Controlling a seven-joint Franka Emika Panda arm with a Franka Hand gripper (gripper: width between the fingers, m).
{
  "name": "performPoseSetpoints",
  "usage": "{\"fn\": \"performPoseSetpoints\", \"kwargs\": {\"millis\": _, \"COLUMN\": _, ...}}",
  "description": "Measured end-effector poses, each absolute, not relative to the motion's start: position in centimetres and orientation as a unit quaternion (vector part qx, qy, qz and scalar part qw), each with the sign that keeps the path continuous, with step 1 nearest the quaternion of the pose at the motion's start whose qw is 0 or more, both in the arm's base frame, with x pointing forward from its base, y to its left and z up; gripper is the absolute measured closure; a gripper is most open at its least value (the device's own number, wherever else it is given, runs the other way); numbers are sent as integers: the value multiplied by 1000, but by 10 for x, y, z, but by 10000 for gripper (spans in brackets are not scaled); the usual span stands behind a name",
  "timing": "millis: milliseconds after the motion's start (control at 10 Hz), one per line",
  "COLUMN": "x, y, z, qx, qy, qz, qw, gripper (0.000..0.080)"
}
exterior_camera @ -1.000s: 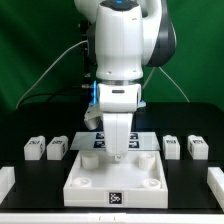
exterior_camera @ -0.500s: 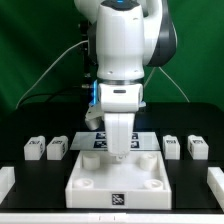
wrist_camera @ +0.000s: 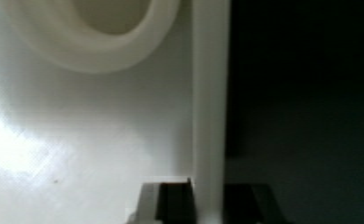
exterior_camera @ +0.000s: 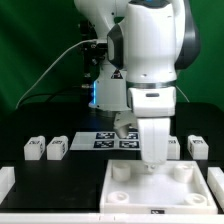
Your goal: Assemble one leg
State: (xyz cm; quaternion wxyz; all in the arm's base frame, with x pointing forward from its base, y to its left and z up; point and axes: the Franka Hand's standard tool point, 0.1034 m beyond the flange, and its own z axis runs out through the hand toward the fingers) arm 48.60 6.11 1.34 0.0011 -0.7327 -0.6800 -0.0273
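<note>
On the exterior view's left, well apart from the jaws, the leftmost leg (exterior_camera: 33, 148) and a second leg (exterior_camera: 57, 148) lie on the black table (exterior_camera: 60, 185), untouched. The marker board (exterior_camera: 110, 139) lies behind the jaws. The gripper (exterior_camera: 155, 162) stands at the far rim of the tabletop (exterior_camera: 150, 186). In the wrist view its fingers (wrist_camera: 166, 203) press this thin rim (wrist_camera: 205, 100) from both sides, so the jaws are clamped on it. A third leg (exterior_camera: 198, 147) lies near the jaws, on the right.

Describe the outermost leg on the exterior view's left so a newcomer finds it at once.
From the large white tabletop at the front, look to the exterior view's left, where two small white tagged legs sit side by side. The leg is the outer one, nearest the picture's edge; the other leg lies between it and the marker board.
</note>
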Motion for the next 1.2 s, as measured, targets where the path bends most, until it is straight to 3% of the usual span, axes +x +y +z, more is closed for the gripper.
{"fn": "performPoseSetpoints", "kwargs": {"millis": 900, "x": 496, "y": 69, "z": 13, "qx": -719, "qy": -694, "qz": -36, "qw": -4, "gripper": 741}}
{"fn": "performPoseSetpoints", "kwargs": {"millis": 1100, "x": 496, "y": 68, "z": 13, "qx": -719, "qy": -694, "qz": -35, "qw": -3, "gripper": 391}}
{"fn": "performPoseSetpoints", "kwargs": {"millis": 1200, "x": 496, "y": 68, "z": 13, "qx": -719, "qy": -694, "qz": -35, "qw": -3, "gripper": 257}}
